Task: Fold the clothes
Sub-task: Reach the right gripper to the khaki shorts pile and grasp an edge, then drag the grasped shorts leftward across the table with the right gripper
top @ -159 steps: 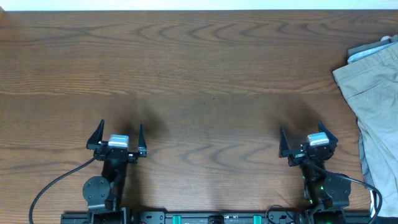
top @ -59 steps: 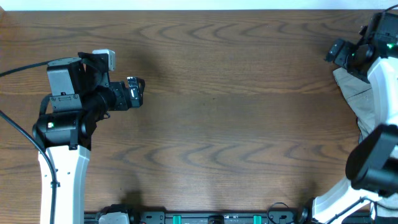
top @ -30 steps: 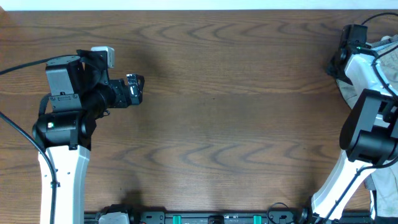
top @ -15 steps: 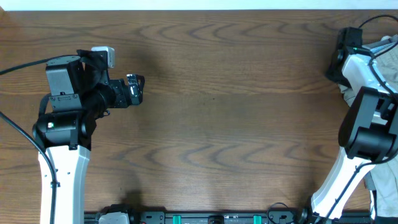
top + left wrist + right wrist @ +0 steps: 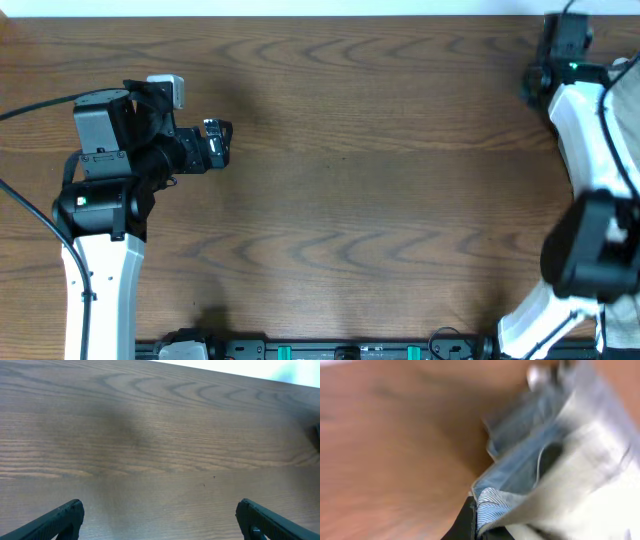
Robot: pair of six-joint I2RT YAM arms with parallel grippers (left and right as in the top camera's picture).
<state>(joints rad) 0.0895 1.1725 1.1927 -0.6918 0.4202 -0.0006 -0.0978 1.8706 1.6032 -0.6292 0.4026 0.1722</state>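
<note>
Your left gripper point(image 5: 216, 145) hovers over the brown wood-grain table point(image 5: 165, 435), fingers point(image 5: 65, 517) spread wide, holding nothing. Your right gripper point(image 5: 479, 529) appears pinched on the pale khaki-green cotton shorts point(image 5: 580, 475), bunched just beyond its fingertips. Judge folding not begun: spreading and every fold remain.

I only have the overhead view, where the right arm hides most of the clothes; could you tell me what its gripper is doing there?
Observer: The right wrist view shows the right gripper at a blue-striped cloth edge beside the pale shorts.
Operator: Is it shut on the cloth?
Observer: That view is blurred; I cannot tell.
Operator: And the other arm?
Observer: The left wrist view shows the left gripper open over bare table.
</note>
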